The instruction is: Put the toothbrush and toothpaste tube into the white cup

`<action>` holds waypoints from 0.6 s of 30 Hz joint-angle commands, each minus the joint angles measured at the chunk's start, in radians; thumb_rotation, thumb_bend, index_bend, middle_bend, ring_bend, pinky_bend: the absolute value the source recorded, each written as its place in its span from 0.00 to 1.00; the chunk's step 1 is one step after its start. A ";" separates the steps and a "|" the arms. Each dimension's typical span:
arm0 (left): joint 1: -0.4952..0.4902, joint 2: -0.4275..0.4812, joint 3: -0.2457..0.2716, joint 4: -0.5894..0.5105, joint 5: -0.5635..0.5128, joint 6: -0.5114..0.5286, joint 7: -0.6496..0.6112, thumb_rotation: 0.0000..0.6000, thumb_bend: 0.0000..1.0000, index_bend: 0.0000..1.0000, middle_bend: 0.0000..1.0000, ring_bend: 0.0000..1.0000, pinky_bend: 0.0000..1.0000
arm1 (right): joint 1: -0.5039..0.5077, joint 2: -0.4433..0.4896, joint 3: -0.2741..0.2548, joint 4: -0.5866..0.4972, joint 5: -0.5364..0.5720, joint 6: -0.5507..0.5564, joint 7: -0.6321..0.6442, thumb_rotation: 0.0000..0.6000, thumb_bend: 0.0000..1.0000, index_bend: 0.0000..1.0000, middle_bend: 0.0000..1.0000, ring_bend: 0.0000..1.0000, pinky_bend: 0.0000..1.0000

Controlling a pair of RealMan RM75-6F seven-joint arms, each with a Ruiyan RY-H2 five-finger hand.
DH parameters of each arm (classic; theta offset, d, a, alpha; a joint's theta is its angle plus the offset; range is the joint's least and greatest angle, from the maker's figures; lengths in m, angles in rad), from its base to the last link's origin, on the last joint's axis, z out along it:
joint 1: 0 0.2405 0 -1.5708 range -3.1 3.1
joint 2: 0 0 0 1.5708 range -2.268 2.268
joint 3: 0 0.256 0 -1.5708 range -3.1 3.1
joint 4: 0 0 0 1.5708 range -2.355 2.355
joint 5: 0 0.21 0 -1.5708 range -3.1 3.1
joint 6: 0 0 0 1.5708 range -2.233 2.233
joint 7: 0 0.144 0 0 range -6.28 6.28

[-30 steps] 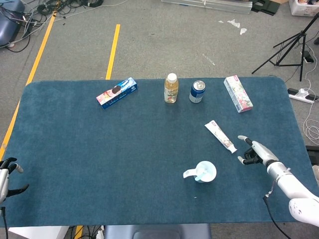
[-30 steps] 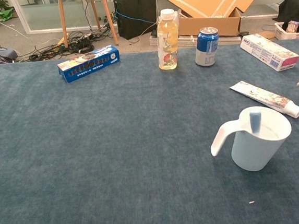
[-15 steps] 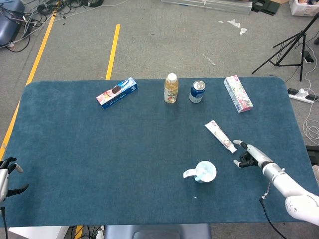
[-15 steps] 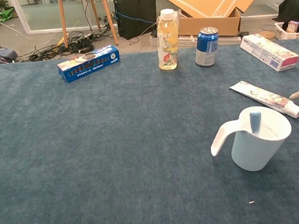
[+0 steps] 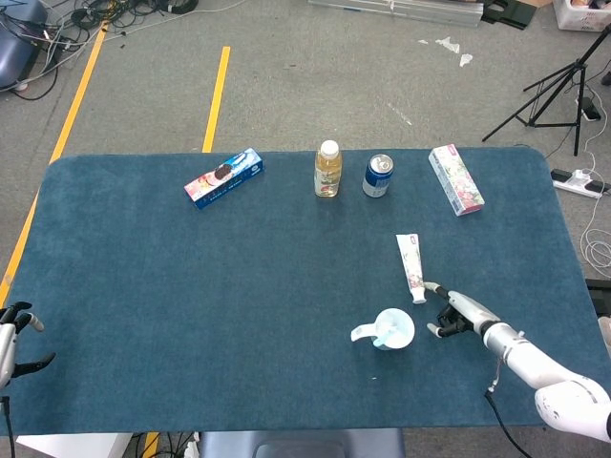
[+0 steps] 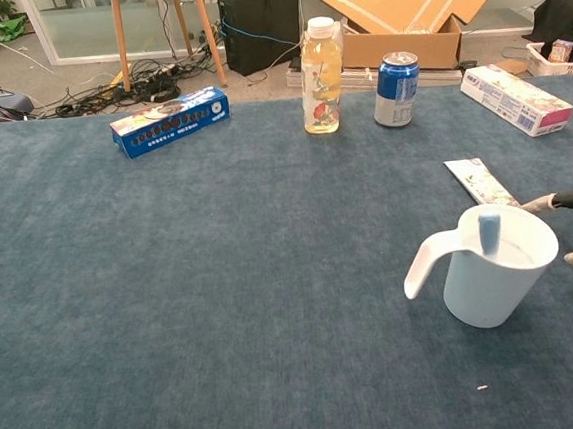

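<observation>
On a blue-carpeted desk [image 5: 191, 305], the robot's right hand [image 5: 456, 314] lies low on the cloth at the near right, just beside the cap end of the toothpaste tube [image 5: 411, 267]. One finger reaches toward the cap; whether it touches cannot be told from either view. The fingers [image 6: 540, 203] are spread apart and hold nothing.

The toothpaste tube lies flat on the desk, running almost straight away from the robot, its cap end nearest the white cup [image 5: 392, 329]. In the chest view its flat far end [image 6: 478, 180] shows behind the cup's rim, the rest being hidden by the cup.

The white cup [image 6: 497, 266] stands upright just left of the right hand, its handle pointing toward the robot's left. The toothbrush [image 6: 490, 231] stands inside it, its pale blue end leaning against the rim; from the head view it shows as a pale stick [image 5: 385, 331] across the cup's mouth.

Along the far edge of the desk stand a blue biscuit box [image 5: 224, 177], a bottle of yellow drink [image 5: 327, 170], a blue can [image 5: 379, 176] and a white and pink carton [image 5: 455, 179], all well apart from the cup.

The left hand [image 5: 13, 342] hovers above the near left edge of the desk, fingers parted around nothing.
</observation>
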 commanded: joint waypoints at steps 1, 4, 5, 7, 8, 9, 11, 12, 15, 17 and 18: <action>0.000 0.000 0.000 0.001 0.000 0.000 0.000 1.00 0.00 0.47 0.25 0.25 0.31 | 0.001 0.011 -0.007 -0.038 -0.051 0.024 0.023 1.00 0.30 0.07 0.92 0.99 1.00; 0.000 0.000 0.001 0.001 0.000 -0.001 0.000 1.00 0.00 0.47 0.25 0.25 0.31 | 0.003 0.022 -0.017 -0.060 -0.100 0.045 0.051 1.00 0.30 0.07 0.92 0.99 1.00; 0.000 0.000 0.001 0.001 0.000 -0.001 0.000 1.00 0.00 0.47 0.25 0.25 0.31 | 0.003 0.028 -0.022 -0.066 -0.115 0.055 0.059 1.00 0.30 0.07 0.92 0.99 1.00; 0.000 0.000 0.001 0.001 0.001 0.000 -0.001 1.00 0.00 0.47 0.25 0.25 0.31 | -0.002 0.046 -0.033 -0.081 -0.150 0.088 0.074 1.00 0.30 0.09 0.92 0.99 1.00; 0.001 0.001 0.001 0.001 0.001 0.000 -0.002 1.00 0.00 0.47 0.25 0.25 0.31 | -0.006 0.057 -0.039 -0.088 -0.164 0.106 0.079 1.00 0.30 0.12 0.92 0.99 1.00; 0.001 0.001 0.001 0.001 0.001 0.000 -0.002 1.00 0.00 0.47 0.25 0.25 0.31 | -0.011 0.068 -0.044 -0.097 -0.176 0.127 0.083 1.00 0.30 0.15 0.91 0.99 1.00; 0.001 0.000 0.001 0.001 0.001 -0.001 -0.001 1.00 0.00 0.47 0.25 0.25 0.31 | -0.026 0.098 -0.055 -0.116 -0.201 0.183 0.080 1.00 0.30 0.19 0.91 0.98 1.00; 0.000 0.000 0.001 0.001 0.001 -0.001 0.001 1.00 0.00 0.47 0.25 0.25 0.31 | -0.036 0.115 -0.060 -0.127 -0.212 0.217 0.070 1.00 0.30 0.21 0.90 0.98 1.00; -0.001 -0.002 0.002 0.001 0.001 -0.002 0.006 1.00 0.00 0.47 0.25 0.25 0.31 | -0.064 0.157 -0.071 -0.155 -0.228 0.303 0.011 1.00 0.30 0.24 0.88 0.96 1.00; -0.001 -0.004 0.003 0.001 -0.001 -0.003 0.010 1.00 0.00 0.47 0.25 0.25 0.31 | -0.084 0.174 -0.072 -0.167 -0.227 0.358 -0.054 1.00 0.30 0.25 0.87 0.95 1.00; -0.002 -0.005 0.002 0.001 -0.002 -0.004 0.012 1.00 0.00 0.47 0.25 0.25 0.31 | -0.098 0.180 -0.069 -0.174 -0.222 0.399 -0.106 1.00 0.30 0.26 0.86 0.94 1.00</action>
